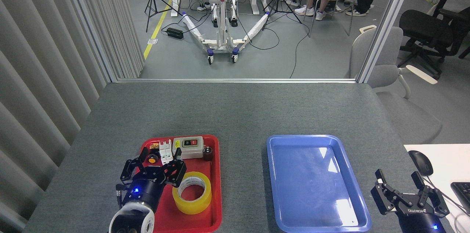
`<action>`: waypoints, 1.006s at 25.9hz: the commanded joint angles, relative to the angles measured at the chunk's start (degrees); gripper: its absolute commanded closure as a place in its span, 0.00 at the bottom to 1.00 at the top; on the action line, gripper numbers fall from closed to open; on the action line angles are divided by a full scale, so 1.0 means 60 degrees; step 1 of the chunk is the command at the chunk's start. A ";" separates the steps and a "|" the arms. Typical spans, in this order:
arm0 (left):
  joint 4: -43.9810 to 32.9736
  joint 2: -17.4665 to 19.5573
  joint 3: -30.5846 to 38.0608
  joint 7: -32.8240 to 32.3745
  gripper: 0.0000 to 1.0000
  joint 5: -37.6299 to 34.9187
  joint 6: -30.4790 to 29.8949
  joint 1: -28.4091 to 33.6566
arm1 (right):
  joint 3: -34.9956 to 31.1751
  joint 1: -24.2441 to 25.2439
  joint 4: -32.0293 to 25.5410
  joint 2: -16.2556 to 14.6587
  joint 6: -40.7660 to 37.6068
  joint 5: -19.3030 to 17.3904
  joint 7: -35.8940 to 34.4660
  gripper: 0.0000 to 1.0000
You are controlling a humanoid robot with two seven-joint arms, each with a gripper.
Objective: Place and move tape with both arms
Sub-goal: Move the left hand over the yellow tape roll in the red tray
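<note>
Left claw over near-left part of red tray, fingers spread apart, gripping nothing; fingertips overlap orange-capped knob and white terminal block, contact unclear. Tape lies flat in tray, just right of left claw, hole up, untouched. Grey switch box at tray's far edge. Right claw at near-right corner, fingers apart, empty, wrist cut off by frame edge. Blue tray between claws on grey surface.
</note>
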 commanded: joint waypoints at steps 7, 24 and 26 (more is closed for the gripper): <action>-0.0357 0.0044 -0.0327 -0.8419 0.00 0.0407 0.2986 -0.1620 | 0.0016 0.0000 -0.0001 -0.0014 0.0007 0.0015 -0.0011 0.01; 0.0376 0.0278 -0.0547 -1.1510 0.00 0.1359 0.3089 -0.2191 | 0.0002 0.0029 0.0014 -0.0014 0.0007 0.0015 -0.0011 0.01; 0.0449 0.0278 -0.0547 -1.1495 0.00 0.1286 0.3089 -0.2220 | 0.0002 0.0029 0.0014 -0.0014 0.0007 0.0015 -0.0011 0.01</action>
